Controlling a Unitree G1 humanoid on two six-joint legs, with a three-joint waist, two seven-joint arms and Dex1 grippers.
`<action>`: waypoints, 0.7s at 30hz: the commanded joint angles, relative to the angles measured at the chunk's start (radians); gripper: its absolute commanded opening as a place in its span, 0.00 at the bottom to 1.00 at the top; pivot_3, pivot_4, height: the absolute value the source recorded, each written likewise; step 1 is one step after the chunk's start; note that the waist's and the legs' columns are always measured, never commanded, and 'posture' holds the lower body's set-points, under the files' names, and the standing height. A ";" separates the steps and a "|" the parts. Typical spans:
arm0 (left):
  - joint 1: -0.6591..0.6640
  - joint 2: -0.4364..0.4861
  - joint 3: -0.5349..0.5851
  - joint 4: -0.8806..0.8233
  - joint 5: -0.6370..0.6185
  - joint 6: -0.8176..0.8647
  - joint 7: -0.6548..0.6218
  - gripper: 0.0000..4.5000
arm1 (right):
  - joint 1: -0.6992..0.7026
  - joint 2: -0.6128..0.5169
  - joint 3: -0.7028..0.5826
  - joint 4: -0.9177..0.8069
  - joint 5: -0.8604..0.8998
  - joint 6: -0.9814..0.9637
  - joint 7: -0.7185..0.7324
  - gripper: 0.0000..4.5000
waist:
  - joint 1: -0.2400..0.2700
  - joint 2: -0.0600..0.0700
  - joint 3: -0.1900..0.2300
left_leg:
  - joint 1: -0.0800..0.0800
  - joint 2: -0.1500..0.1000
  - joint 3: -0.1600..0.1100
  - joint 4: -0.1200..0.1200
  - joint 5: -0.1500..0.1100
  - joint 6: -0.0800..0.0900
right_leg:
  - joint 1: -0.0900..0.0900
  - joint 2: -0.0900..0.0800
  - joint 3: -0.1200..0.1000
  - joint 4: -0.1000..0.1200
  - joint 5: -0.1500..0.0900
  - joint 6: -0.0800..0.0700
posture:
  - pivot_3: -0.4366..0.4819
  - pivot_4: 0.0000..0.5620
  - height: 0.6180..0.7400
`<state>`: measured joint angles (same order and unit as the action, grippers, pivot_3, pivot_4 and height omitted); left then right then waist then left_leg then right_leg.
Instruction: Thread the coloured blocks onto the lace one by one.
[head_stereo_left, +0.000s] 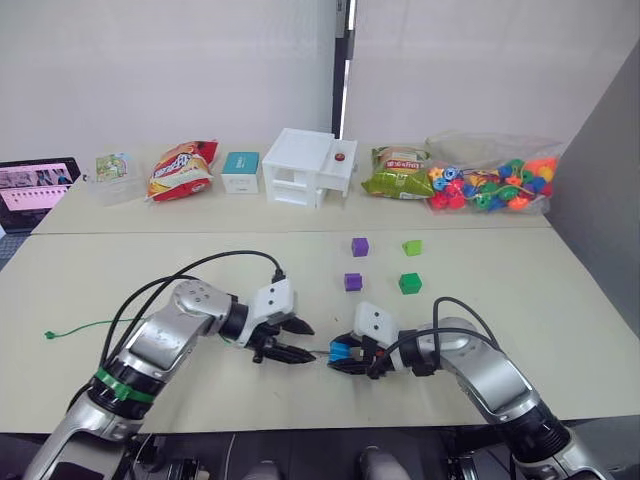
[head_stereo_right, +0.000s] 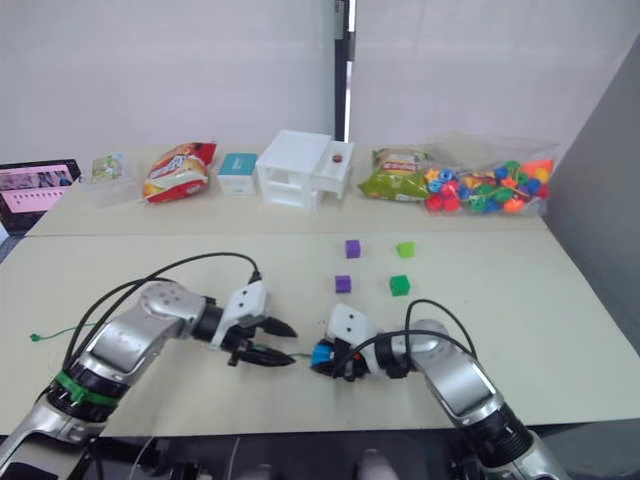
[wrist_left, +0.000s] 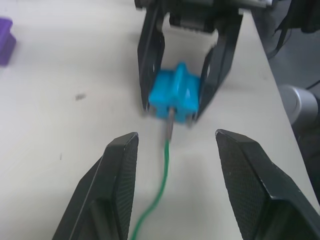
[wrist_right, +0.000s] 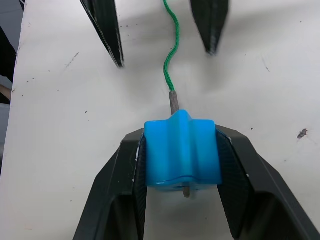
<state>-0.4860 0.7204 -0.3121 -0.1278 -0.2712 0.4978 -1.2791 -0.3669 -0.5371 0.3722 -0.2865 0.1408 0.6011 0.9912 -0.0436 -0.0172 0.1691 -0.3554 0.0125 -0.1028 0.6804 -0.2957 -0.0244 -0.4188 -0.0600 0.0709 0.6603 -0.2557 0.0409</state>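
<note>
The right gripper (wrist_right: 182, 165) squeezes the blue block (wrist_right: 182, 152); the left gripper (wrist_left: 175, 165) gapes wide, so the green lace (wrist_left: 162, 185) tip could slip back out.

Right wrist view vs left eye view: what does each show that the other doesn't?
Right wrist alone: the lace's stiff tip entering the blue block and poking out its near side.

Left eye alone: the four loose blocks, two purple, light green, dark green; the lace's far end; the bead bag.

Both: the right pincer shut on the blue block, the left pincer open, the table.
</note>
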 joint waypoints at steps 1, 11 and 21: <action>0.028 0.012 0.004 0.017 0.052 -0.102 0.019 0.57 | 0.010 -0.011 -0.006 -0.018 0.010 0.006 -0.010 0.31 | 0.001 0.000 0.000 | 0.000 0.000 0.000 0.000 0.000 0.000 | 0.000 0.000 0.000 0.000 0.000 0.000 | 0.48 0.27 1.00; 0.083 -0.047 -0.036 0.125 0.196 -0.353 0.106 0.57 | 0.002 -0.016 -0.014 -0.028 0.026 0.024 -0.021 0.31 | 0.002 0.000 0.000 | 0.000 0.000 0.000 0.000 0.000 0.000 | 0.001 0.000 0.000 -0.001 0.000 0.000 | 0.48 0.27 1.00; 0.089 -0.089 -0.028 0.119 0.156 -0.343 0.088 0.00 | 0.002 -0.029 -0.010 -0.034 0.040 0.028 -0.034 0.31 | 0.004 0.000 0.000 | 0.000 0.000 0.000 0.000 0.000 0.000 | 0.001 0.000 0.000 -0.001 0.000 0.000 | 0.48 0.27 1.00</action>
<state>-0.3997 0.6346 -0.3303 -0.0084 -0.1196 0.1520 -1.1866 -0.3667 -0.5559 0.3724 -0.2928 0.1777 0.6208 0.9596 -0.0393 -0.0172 0.1691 -0.3550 0.0124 -0.1027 0.6804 -0.2957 -0.0243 -0.4174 -0.0602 0.0709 0.6590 -0.2557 0.0409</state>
